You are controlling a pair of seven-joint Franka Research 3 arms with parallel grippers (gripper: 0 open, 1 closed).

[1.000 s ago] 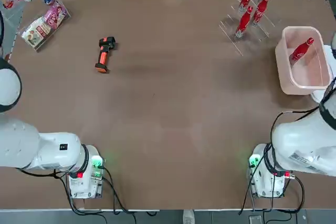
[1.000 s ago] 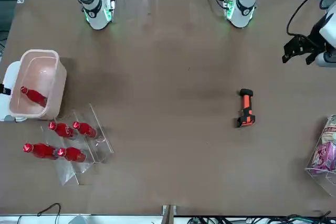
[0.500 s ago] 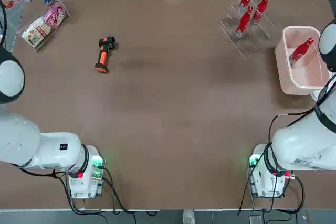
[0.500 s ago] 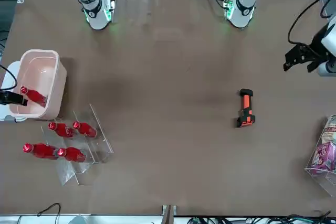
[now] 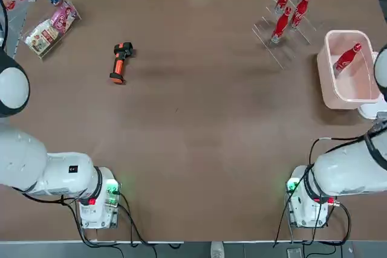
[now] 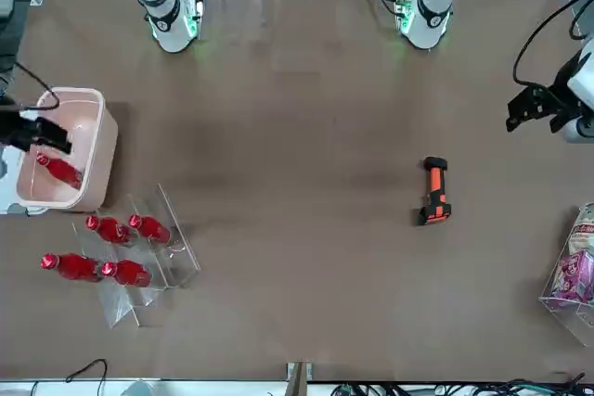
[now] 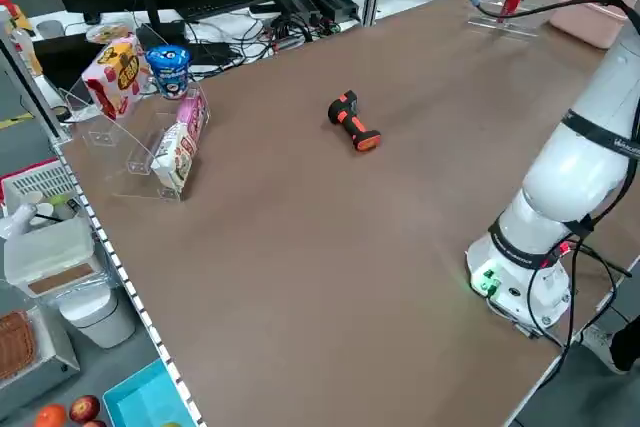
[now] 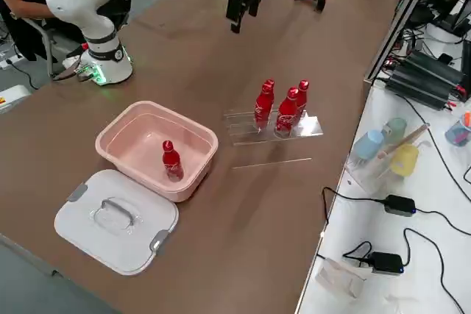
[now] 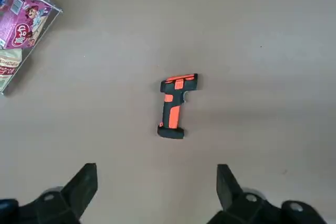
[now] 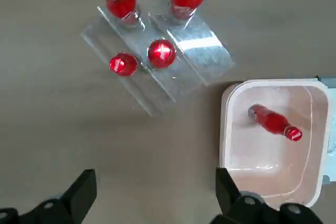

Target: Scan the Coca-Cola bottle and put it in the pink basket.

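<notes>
One Coca-Cola bottle (image 5: 347, 58) lies tilted inside the pink basket (image 5: 329, 39) at the table's right edge; it also shows as bottle (image 10: 274, 123) in basket (image 10: 227, 129) and bottle (image 8: 171, 161) in basket (image 8: 158, 108). My right gripper (image 10: 155, 192) hangs open and empty high above the table, beside the basket (image 6: 100, 150) in the front view, as gripper (image 6: 42, 132). My left gripper (image 9: 156, 187) is open and empty, raised over the left side (image 6: 526, 115), short of the black-and-orange scanner (image 9: 176, 106).
A clear rack (image 5: 284, 40) behind the basket holds several more red bottles (image 10: 121, 1). The basket's white lid (image 8: 118, 218) lies on the outer side of it. The scanner (image 5: 121, 61) rests at far left. A clear holder with snack packs (image 5: 48, 28) fills the far left corner.
My right gripper has drifted from the basket's outer side to over its near end, nothing in it. The left gripper has shifted slightly outward. The bottle in the basket has stayed put.
</notes>
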